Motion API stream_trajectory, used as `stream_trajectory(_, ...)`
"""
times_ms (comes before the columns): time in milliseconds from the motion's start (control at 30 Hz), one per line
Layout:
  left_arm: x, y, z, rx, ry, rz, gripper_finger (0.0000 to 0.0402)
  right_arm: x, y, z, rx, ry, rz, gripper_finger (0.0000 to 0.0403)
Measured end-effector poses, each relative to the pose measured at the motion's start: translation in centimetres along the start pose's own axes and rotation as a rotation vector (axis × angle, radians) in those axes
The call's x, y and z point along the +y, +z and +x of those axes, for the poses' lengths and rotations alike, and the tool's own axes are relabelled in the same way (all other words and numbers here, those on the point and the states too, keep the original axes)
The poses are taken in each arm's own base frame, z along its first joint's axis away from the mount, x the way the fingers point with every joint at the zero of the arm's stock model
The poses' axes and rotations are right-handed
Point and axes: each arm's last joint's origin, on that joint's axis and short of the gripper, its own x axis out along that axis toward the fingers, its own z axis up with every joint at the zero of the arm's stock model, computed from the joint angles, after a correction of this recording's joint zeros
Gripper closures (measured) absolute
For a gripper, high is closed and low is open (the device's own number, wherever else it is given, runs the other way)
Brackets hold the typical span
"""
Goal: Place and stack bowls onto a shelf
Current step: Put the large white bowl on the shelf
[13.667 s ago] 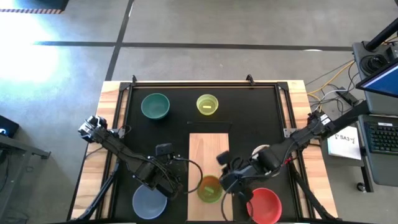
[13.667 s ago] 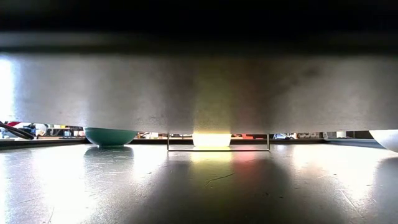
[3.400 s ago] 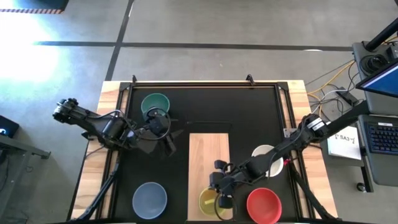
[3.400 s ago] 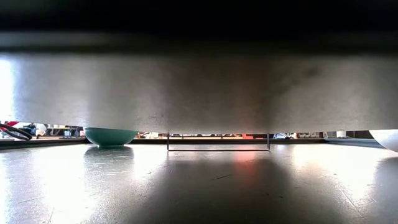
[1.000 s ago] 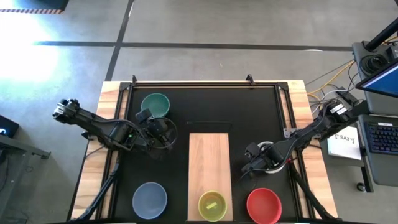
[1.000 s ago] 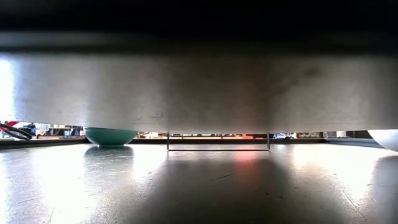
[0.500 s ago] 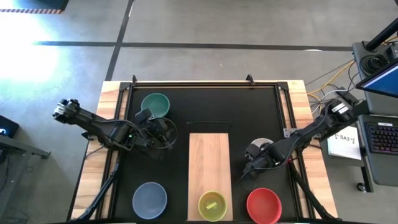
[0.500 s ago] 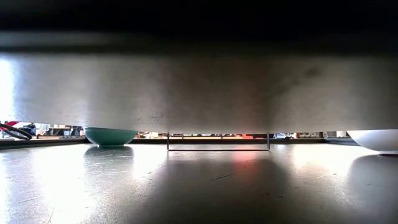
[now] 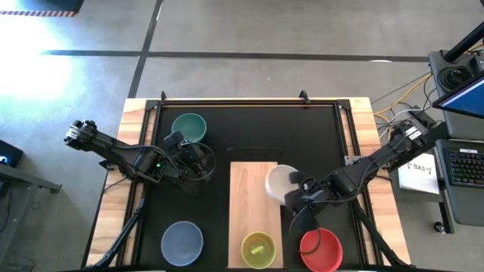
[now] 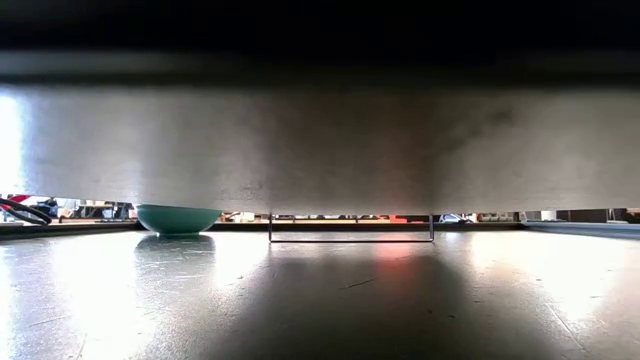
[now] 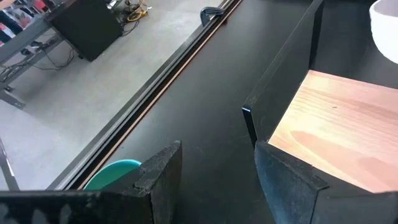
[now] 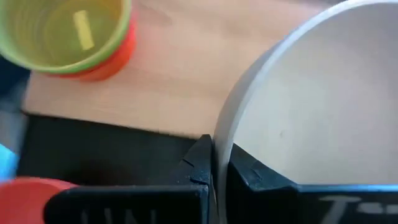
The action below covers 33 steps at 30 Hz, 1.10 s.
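The right end effector (image 12: 212,163) is pinched on the rim of a large round white plastic bowl (image 9: 280,183), holding it over the right edge of the flat pale wooden shelf board (image 9: 248,196) in the middle of the black counter (image 9: 249,128). At the shelf's near end sits a stack of small plastic bowls, a yellow bowl (image 9: 258,248) nested in a green one above an orange-red one (image 12: 115,55). A larger red plastic bowl (image 9: 321,250) lies on the counter just right of the shelf's near end, and a grey-blue plastic bowl (image 9: 181,241) lies left of it. The left end effector (image 11: 214,177), fingers spread and holding nothing, hovers left of the shelf's far end, beside a small teal bowl (image 9: 189,127).
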Motion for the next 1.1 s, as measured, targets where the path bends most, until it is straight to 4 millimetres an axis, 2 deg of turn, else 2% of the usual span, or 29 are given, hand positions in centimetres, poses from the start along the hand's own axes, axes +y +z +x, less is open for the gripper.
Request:
stream_trajectory(167, 0.0, 0.0, 0.0, 0.0, 0.0, 0.0, 0.0216, 0.8, 1.9, 1.6, -0.007, -0.025, -0.425, 0.0395)
stream_trajectory(233, 0.0, 0.0, 0.0, 0.0, 0.0, 0.002, 0.0216, 1.2, 2.4, 2.5, 0.009, -0.026, -0.537, 0.0395)
stream_trajectory(333, 0.0, 0.0, 0.0, -0.001, 0.0, 0.009, 0.0216, 1.5, 3.1, 3.9, 0.034, -0.027, -0.618, 0.0395)
stream_trajectory(567, 0.0, 0.0, 0.0, -0.001, -0.001, 0.01, 0.0216, 0.3, 3.2, 5.7, 0.106, -0.036, -0.613, 0.0394)
stream_trajectory(833, 0.0, 0.0, 0.0, -0.001, -0.001, 0.009, 0.0216, -1.1, 3.6, 7.4, 0.126, 0.04, -0.553, 0.0394)
stream_trajectory(1100, 0.0, 0.0, 0.0, -0.001, -0.001, 0.009, 0.0216, -2.1, 3.7, 8.6, 0.146, 0.024, -0.499, 0.0394)
